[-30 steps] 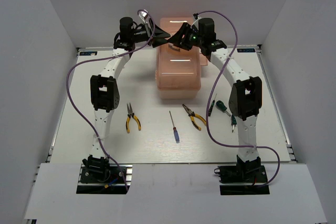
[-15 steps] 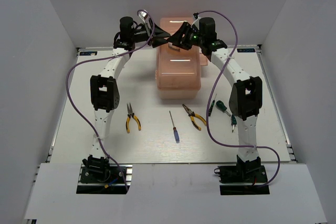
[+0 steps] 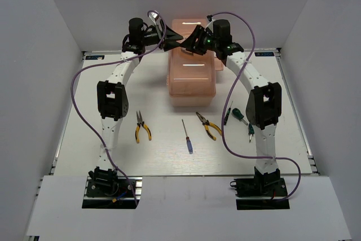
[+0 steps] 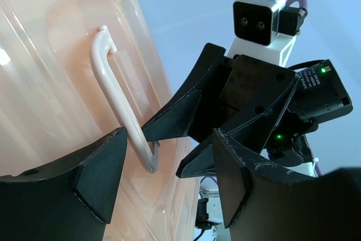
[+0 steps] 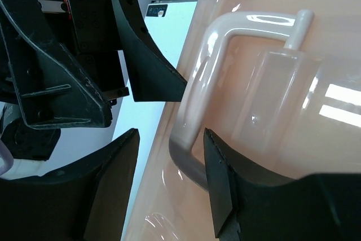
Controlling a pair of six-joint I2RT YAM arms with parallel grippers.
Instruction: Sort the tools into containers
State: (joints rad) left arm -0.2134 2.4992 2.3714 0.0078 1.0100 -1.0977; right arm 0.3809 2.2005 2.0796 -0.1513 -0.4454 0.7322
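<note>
The peach-pink toolbox (image 3: 192, 74) stands shut at the back middle, its white lid handle (image 4: 119, 103) (image 5: 194, 114) on top. My left gripper (image 3: 175, 40) (image 4: 169, 167) is open, with the handle's end between its jaws. My right gripper (image 3: 193, 39) (image 5: 169, 182) is open and straddles the handle's corner from the other side, tip to tip with the left. On the table lie yellow-handled pliers (image 3: 141, 127), a second pair (image 3: 208, 125), a blue-handled screwdriver (image 3: 188, 138) and green-handled screwdrivers (image 3: 238, 115) (image 3: 250, 131).
The tools lie in a row in front of the toolbox, between the two arms. White walls close the table in at the left, right and back. A purple cable (image 3: 225, 139) hangs beside the right arm, near the screwdrivers.
My right gripper has shifted slightly at the lid handle. The left gripper, the toolbox and the tools have not moved.
</note>
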